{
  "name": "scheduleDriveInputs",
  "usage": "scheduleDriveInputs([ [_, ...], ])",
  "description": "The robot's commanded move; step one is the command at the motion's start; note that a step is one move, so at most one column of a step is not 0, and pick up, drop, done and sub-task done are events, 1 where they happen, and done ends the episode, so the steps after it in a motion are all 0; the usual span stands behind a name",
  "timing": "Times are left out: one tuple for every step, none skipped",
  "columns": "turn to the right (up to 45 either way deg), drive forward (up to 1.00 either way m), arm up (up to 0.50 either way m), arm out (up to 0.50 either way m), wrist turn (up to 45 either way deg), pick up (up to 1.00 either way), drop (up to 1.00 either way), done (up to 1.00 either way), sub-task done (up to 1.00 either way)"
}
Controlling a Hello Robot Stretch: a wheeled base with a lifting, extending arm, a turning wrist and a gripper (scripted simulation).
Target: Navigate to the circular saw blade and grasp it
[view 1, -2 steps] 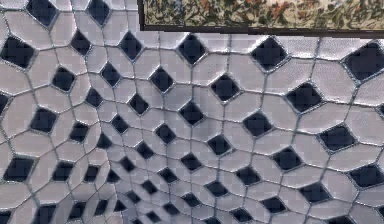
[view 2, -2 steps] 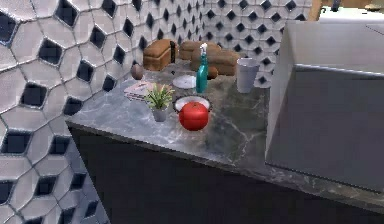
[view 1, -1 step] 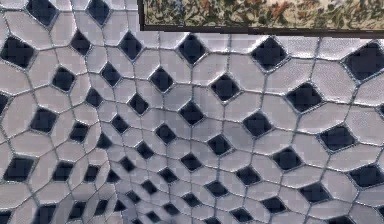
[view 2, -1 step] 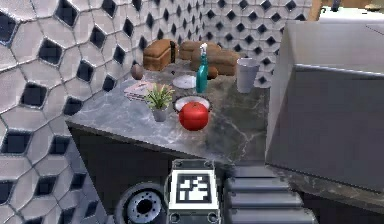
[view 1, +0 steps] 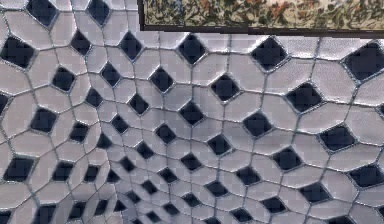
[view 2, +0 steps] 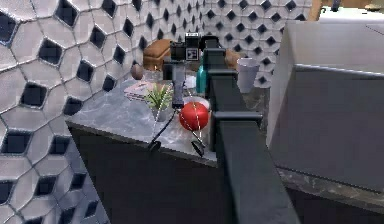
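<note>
Entry one, my gripper point(view 2: 181, 62): at the arm's far end, over a cluttered grey counter point(view 2: 105, 120); I cannot tell whether it holds anything.
Near it: teal bottle point(view 2: 202, 80), red round object point(view 2: 195, 116), small plant point(view 2: 159, 99), brown box point(view 2: 156, 54).
Saw blade: I cannot tell it apart from this clutter.

Home kitchen, patterned tile wall point(view 1: 150, 120), cluttered grey countertop point(view 2: 108, 121), teal bottle point(view 2: 202, 78), potted plant point(view 2: 158, 98)
</note>
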Motion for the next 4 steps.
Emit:
scheduleDriveInputs([
  [0.0, 0.0, 0.0, 0.0, 45.0, 0.0, 0.0, 0.0, 0.0],
  [0.0, 0.0, 0.0, 0.0, 45.0, 0.0, 0.0, 0.0, 0.0],
  [0.0, 0.0, 0.0, 0.0, 45.0, 0.0, 0.0, 0.0, 0.0],
  [0.0, 0.0, 0.0, 0.0, 45.0, 0.0, 0.0, 0.0, 0.0],
])
